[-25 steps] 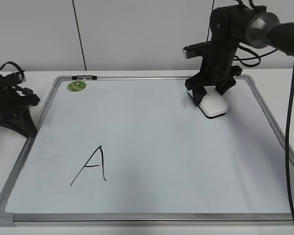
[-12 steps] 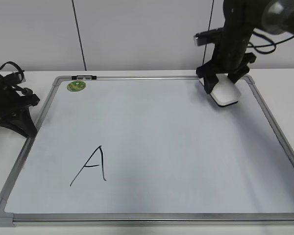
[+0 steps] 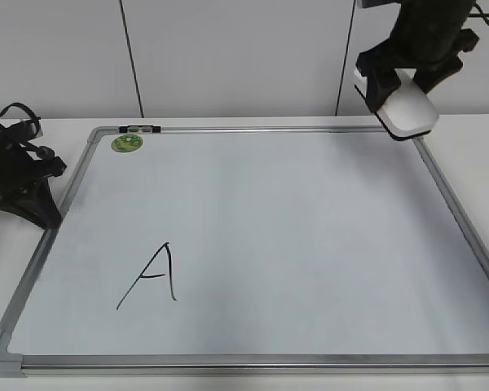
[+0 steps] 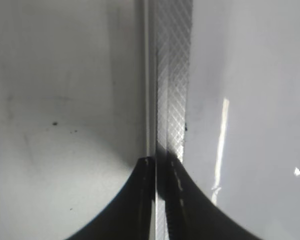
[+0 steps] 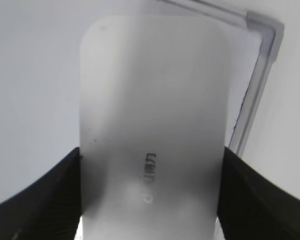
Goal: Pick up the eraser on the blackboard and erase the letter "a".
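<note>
The blackboard (image 3: 310,244) is a white board with a silver frame, lying flat on the table. My right gripper (image 3: 405,85) is shut on the white eraser (image 3: 409,111) and holds it in the air above the board's far right corner. In the right wrist view the eraser (image 5: 150,100) fills the space between the jaws (image 5: 150,172), with the board's corner (image 5: 264,27) behind it. No small lowercase "a" shows anywhere. My left gripper (image 3: 42,210) rests at the board's left edge, shut and empty, its tips (image 4: 162,167) over the frame (image 4: 172,75).
A large angular capital "A" (image 3: 152,277) is drawn at the board's near left. A green round magnet (image 3: 128,143) and a small dark clip (image 3: 140,129) sit at the far left corner. White table surrounds the board, with a wall behind.
My right gripper has lifted the eraser off the board's far right area, up and to the right, to above the corner. The left arm has not moved.
</note>
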Robot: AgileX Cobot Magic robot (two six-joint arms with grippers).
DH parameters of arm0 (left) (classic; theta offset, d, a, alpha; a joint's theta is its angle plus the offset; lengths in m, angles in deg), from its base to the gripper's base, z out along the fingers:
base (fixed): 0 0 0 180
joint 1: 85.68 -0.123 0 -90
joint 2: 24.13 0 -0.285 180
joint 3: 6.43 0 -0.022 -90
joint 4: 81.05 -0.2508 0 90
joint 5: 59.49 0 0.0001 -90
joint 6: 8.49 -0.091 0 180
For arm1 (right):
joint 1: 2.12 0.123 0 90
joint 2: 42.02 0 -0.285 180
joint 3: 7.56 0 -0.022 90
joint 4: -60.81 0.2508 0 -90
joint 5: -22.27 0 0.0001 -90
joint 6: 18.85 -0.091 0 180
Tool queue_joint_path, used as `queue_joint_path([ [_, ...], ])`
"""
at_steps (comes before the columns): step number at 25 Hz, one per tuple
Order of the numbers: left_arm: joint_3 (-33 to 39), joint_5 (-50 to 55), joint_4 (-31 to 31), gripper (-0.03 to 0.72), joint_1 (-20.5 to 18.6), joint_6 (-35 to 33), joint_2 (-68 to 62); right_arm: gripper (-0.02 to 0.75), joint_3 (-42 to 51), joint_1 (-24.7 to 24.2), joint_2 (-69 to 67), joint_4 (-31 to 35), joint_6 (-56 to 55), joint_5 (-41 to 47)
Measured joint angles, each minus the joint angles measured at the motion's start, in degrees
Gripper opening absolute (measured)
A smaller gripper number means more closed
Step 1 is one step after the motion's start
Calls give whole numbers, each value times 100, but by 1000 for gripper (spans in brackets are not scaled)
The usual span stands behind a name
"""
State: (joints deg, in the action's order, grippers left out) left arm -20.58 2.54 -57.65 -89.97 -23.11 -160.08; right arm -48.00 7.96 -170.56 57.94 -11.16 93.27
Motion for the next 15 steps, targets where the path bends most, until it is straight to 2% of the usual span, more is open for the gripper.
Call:
queue_joint_path([
  [8, 0, 0, 0, 29, 0, 0, 0, 533, 1997, -550, 764, 359, -12, -13],
  [15, 0, 0, 0, 29, 0, 0, 0, 533, 2805, -823, 891, 429, -33, -655],
])
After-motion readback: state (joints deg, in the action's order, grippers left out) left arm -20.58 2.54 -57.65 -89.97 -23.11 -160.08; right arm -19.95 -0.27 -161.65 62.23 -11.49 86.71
